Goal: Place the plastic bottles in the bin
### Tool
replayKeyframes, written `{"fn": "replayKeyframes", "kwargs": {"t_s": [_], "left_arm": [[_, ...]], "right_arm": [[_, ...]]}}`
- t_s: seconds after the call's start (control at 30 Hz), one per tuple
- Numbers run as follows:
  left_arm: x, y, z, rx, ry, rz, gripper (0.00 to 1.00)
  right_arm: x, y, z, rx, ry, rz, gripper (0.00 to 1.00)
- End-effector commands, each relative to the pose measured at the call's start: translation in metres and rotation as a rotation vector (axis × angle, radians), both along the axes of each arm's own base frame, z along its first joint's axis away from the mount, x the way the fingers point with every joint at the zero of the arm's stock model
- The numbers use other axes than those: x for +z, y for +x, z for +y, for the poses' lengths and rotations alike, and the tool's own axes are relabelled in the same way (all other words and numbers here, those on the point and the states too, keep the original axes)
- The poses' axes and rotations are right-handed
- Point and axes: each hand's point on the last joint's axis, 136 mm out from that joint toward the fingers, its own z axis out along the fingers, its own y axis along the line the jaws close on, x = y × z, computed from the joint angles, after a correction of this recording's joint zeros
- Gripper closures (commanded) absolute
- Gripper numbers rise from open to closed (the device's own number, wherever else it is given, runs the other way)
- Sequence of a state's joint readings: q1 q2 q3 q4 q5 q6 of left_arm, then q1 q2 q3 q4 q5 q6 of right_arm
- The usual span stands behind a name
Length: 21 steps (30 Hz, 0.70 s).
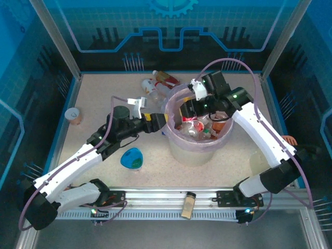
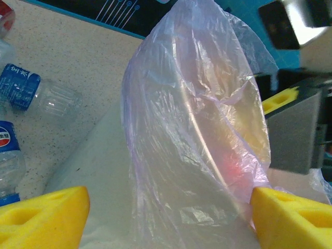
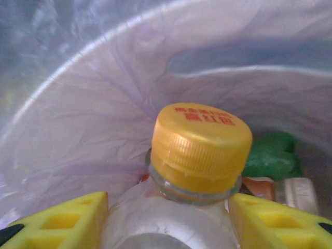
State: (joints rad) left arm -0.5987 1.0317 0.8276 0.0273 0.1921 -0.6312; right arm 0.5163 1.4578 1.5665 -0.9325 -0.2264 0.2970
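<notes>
From above, the bin [image 1: 197,153] stood right of the worktop's [image 1: 104,93] middle, with the right gripper [image 1: 188,110] inside its rim. Left wrist: the left gripper [image 2: 168,220] gaped wide around the bin's liner [image 2: 197,129] — two blue-labelled bottles [image 2: 23,85] lay beside it. Right wrist: its fingers [image 3: 62,223] clamped one yellow-capped bottle [image 3: 199,145].

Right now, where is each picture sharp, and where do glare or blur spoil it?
Top external: even light, bluish cast, the large round translucent bin sharp. Left wrist: the thin crinkled plastic liner is sharp; a white blown-out patch top right; the yellow jaws, wide apart, look soft. Right wrist: the yellow cap of the clear plastic bottle is sharp, the liner behind it blurred.
</notes>
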Motion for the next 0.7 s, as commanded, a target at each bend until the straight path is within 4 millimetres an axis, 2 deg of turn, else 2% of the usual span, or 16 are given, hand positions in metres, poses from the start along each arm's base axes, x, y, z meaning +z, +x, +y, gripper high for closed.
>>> {"fn": "replayKeyframes", "kwargs": {"t_s": [0.0,0.13,0.27,0.4,0.5,0.67], "left_arm": [[-0.016,-0.002,-0.005,-0.020,0.012,0.037,0.20],[-0.029,0.001,-0.005,-0.010,0.029,0.058,0.22],[-0.036,0.001,-0.007,-0.008,0.025,0.071,0.23],[-0.039,0.001,-0.007,-0.009,0.030,0.076,0.23],[-0.042,0.001,-0.006,-0.008,0.039,0.078,0.24],[-0.048,0.003,-0.009,-0.016,0.050,0.093,0.25]], "right_arm": [[-0.021,0.004,0.013,-0.040,0.052,0.070,0.78],[-0.052,0.003,0.018,-0.089,0.067,0.148,0.72],[-0.080,-0.001,0.014,-0.132,0.059,0.186,0.65],[-0.090,-0.002,0.008,-0.149,0.033,0.176,0.52],[-0.086,-0.001,0.003,-0.162,0.017,0.154,0.31],[-0.049,-0.001,-0.010,-0.157,-0.010,0.068,0.17]]}}
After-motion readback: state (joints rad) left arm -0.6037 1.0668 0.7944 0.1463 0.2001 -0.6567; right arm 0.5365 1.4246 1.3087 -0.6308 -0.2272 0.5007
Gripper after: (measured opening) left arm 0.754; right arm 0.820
